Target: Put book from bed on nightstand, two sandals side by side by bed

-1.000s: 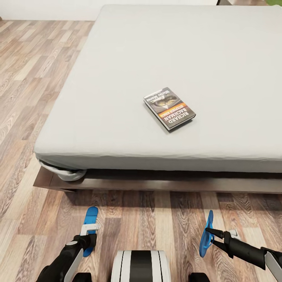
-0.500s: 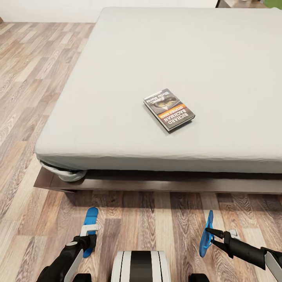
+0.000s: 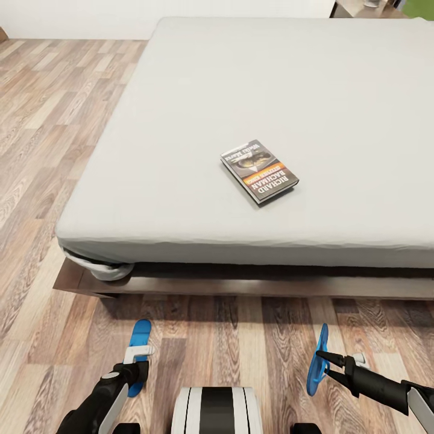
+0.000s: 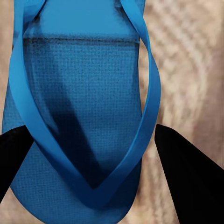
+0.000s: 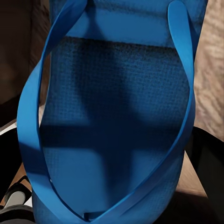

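Book (image 3: 259,171) is lying flat on the bed (image 3: 181,120), cover up, near the edge closest to you and a bit right of the middle. Its long axis runs diagonally, with one short end pointing toward your right side and the other aimed up the mattress to your left.

Your left tool (image 3: 137,367) has one blue sandal (image 3: 138,352) pinched down low over the wood-plank floor (image 3: 241,337). That sandal's long axis points pretty much straight at the bed frame, lying roughly flat. In the left wrist view you can see the dark fingers (image 4: 186,177) sitting on either side of the sole, strap facing the camera.

Your right tool (image 3: 320,358) is clamped on the other sandal (image 3: 317,358), and that one is turned on edge, so from the head view you see it as a thin upright sliver, long axis also roughly toward the bed. The two sandals are well apart, with the robot's trunk (image 3: 216,410) between them.
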{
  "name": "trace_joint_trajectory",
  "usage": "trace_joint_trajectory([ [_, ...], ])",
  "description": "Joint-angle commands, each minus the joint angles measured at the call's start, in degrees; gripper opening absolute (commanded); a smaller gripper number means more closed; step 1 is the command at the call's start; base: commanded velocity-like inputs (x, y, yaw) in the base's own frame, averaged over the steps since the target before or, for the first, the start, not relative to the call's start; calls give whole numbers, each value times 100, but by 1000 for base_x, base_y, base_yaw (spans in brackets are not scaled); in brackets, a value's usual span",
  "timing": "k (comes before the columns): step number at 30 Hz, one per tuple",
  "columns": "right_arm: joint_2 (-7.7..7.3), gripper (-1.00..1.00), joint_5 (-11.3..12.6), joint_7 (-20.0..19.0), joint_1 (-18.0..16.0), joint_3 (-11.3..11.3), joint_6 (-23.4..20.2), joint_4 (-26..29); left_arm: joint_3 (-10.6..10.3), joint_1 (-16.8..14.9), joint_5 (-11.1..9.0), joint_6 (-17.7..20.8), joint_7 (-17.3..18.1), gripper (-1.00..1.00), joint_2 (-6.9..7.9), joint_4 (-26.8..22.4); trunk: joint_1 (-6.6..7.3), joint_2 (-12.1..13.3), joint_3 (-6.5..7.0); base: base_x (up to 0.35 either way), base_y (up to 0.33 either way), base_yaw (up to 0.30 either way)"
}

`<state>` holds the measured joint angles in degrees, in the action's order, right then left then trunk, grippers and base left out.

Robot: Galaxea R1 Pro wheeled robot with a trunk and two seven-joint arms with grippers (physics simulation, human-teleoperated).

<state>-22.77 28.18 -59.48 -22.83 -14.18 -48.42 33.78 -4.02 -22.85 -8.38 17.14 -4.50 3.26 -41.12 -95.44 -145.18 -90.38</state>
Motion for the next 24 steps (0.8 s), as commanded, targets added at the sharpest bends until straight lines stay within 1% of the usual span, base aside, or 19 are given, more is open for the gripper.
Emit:
trace_joint_trajectory([
  [1, 1, -100, 3, -12, -2, -8, -27, -5, -37, 0, -58, 26, -49, -100, 8, -10, 1, -1, -3, 0, 0, 0],
  [9, 1, -100, 3, -12, -2, -10, -27, -9, -37, 0, -58, 26, -50, -100, 8, -10, 1, -1, -3, 0, 0, 0],
  [10, 1, -100, 3, -13, -2, -12, -27, -9, -37, 0, -58, 26, -51, 100, 8, -11, 1, -1, -3, 0, 0, 0],
  [24, 1, -100, 3, -14, -2, -10, -27, -6, -37, 0, -58, 26, -43, 100, 8, -10, 1, -1, -3, 0, 0, 0],
])
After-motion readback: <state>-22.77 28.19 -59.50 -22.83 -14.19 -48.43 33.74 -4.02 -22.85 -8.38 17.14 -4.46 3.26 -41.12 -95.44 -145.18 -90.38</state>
